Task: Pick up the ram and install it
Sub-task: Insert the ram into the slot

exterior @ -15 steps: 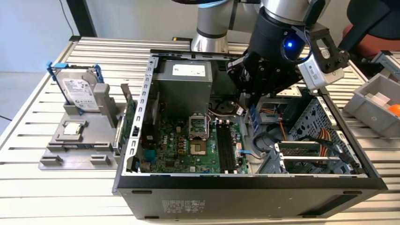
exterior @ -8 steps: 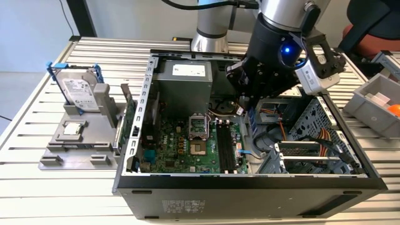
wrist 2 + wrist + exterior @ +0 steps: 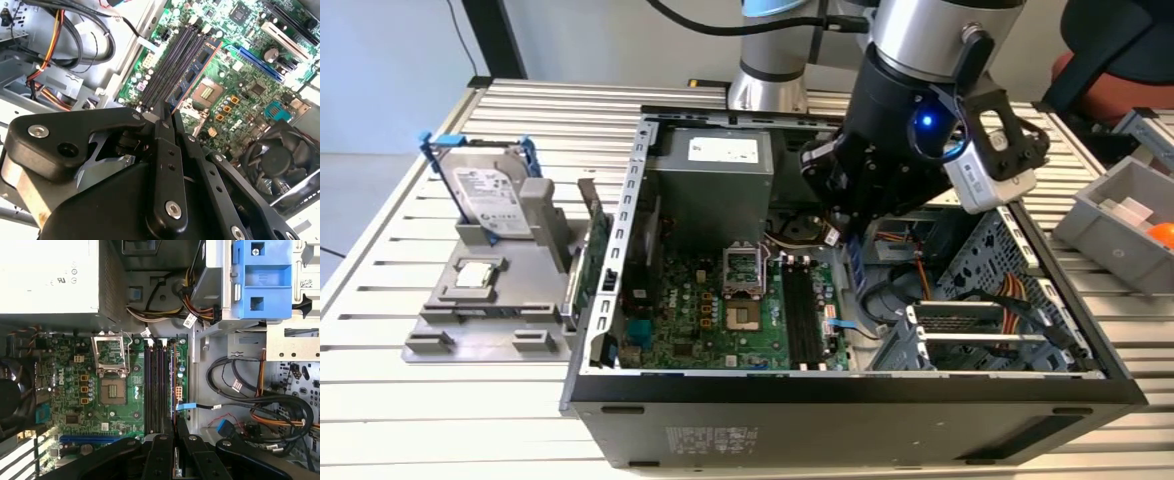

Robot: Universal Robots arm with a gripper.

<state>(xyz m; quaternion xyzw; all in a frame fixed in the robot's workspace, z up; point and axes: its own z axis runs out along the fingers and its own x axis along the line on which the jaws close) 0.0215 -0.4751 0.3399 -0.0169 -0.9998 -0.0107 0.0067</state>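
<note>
Black and bulky in the exterior view, the end effector (image 3: 843,238) hangs inside the open computer case (image 3: 854,385). In the second wrist view, its fingers (image 3: 165,125) pinch the ram (image 3: 192,75) edge-on over the memory slots (image 3: 170,65). In the first wrist view, the stick (image 3: 174,385) stands in line with those slots (image 3: 155,385).

The gripper (image 3: 167,120) is matt black plastic with bright metal screws. The computer case (image 3: 854,410) is matt dark metal outside, with bare grey perforated sheet metal within. Inside it, the motherboard (image 3: 120,410) is glossy green board. The desk (image 3: 400,400) beneath the case is ribbed, pale, dull metal.
</note>
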